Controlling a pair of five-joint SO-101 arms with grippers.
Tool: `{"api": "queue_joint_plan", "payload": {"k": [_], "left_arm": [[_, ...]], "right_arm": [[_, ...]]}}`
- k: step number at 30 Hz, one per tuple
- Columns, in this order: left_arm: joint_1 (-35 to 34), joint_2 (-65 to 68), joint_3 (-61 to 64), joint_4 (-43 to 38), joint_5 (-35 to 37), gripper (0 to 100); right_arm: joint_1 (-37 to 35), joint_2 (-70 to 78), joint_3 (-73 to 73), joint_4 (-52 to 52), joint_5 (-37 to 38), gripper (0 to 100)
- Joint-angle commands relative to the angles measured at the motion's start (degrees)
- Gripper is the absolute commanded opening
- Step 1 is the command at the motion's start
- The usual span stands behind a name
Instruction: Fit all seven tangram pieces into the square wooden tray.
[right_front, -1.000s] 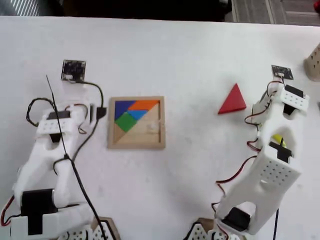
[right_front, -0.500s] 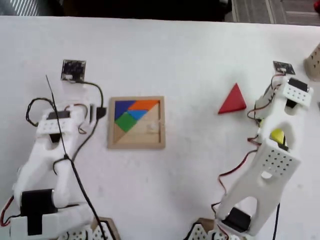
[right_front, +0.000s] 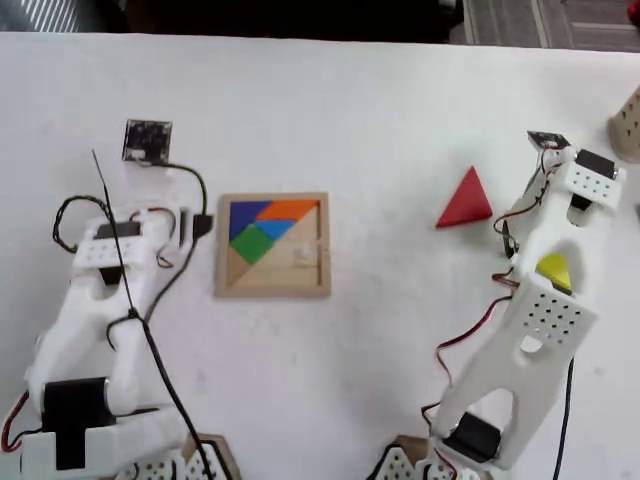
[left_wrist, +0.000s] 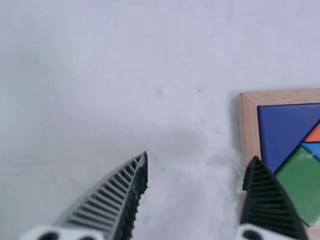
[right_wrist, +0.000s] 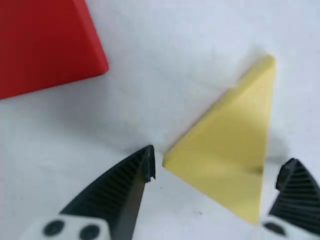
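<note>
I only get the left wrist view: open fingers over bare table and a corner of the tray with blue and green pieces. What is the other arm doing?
Observer: The right gripper is open, with one finger on each side of a yellow triangle lying on the table.
Operator: Any other piece outside the tray?
Observer: Yes, a red triangle lies on the table, nearer the wooden tray than the yellow one.
Operator: Is the tray nearly full?
Observer: No, in the high view much of its lower half looks like bare wood.
</note>
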Motion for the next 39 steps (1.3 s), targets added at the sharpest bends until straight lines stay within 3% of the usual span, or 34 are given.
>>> {"api": "queue_joint_plan", "payload": {"k": [1,16,22,35,39], "left_arm": [[0.22,-0.13,-1.14,-1.32,-0.53,31],[0.22,-0.13,-1.14,-1.32,-0.53,31],[0.22,-0.13,-1.14,-1.32,-0.62,31],[0.22,-0.13,-1.14,-1.32,-0.62,31],[0.22,-0.13,-1.14,-1.32,-0.62,31]], "right_arm": [[-0.66,-0.31,-1.76,0.57,1.14,37.3],[0.92,4.53,-2.29,-4.70,5.10,37.2],[1.63,4.53,-2.29,-3.91,5.36,26.9],[3.12,4.62,-2.29,-3.91,5.71,26.9],[0.84,4.44,-2.29,0.40,11.08,26.9]]}}
